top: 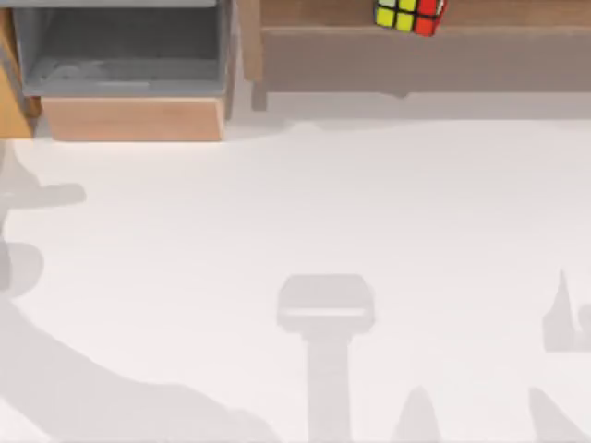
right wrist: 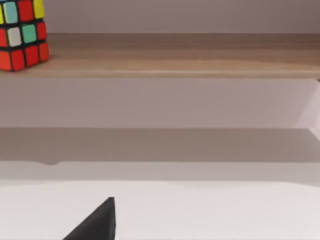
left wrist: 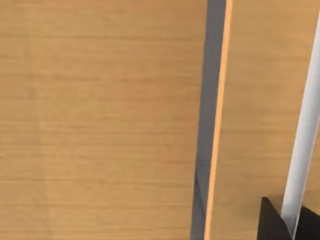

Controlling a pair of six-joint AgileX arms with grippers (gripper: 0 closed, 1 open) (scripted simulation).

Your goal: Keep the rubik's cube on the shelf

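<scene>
Cube (top: 410,15) sits on the shelf (top: 425,57) near its front edge; done. My grippers' state: can't tell.

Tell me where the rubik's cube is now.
The small multicoloured rubik's cube sits on the long light-brown wooden shelf, at the top view's far edge, right of the wooden box with grey inside.

The rubik's cube (top: 410,15), at about one o'clock in the top view, is cut by the upper edge, so its far faces are lost. The shelf (top: 425,57) runs off at two o'clock. The wooden box (top: 129,69) at eleven o'clock is also clipped above. In the right wrist view the cube (right wrist: 22,34) is cut at two edges, and a single dark fingertip (right wrist: 97,222) of the right gripper pokes in.
</scene>
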